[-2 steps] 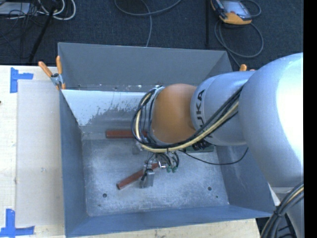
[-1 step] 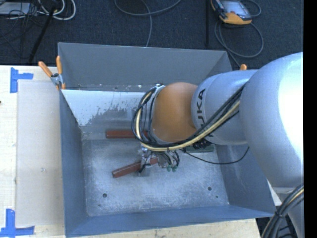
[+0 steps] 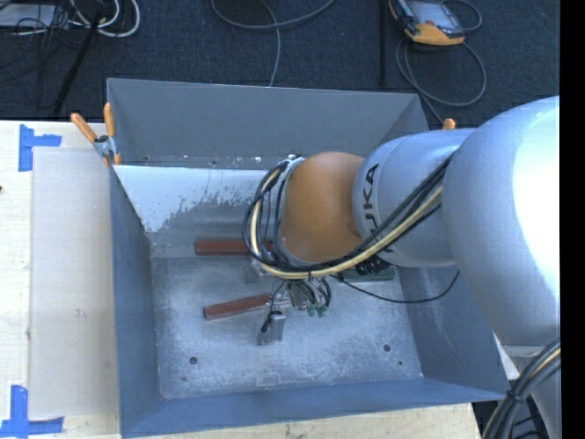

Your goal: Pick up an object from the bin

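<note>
Since the flat reddish-brown bar (image 3: 236,308) lies flat, your end effector (image 3: 272,326) sits low beside it. Wide or narrow? Can't tell.

A grey metal bin (image 3: 137,337) seen from above. A robot arm (image 3: 475,218) enters from the right; its jaws sit at the frame's centre, by the right end of a flat brown stick (image 3: 233,309). A second brown stick (image 3: 219,246) lies above it, apart.
</note>
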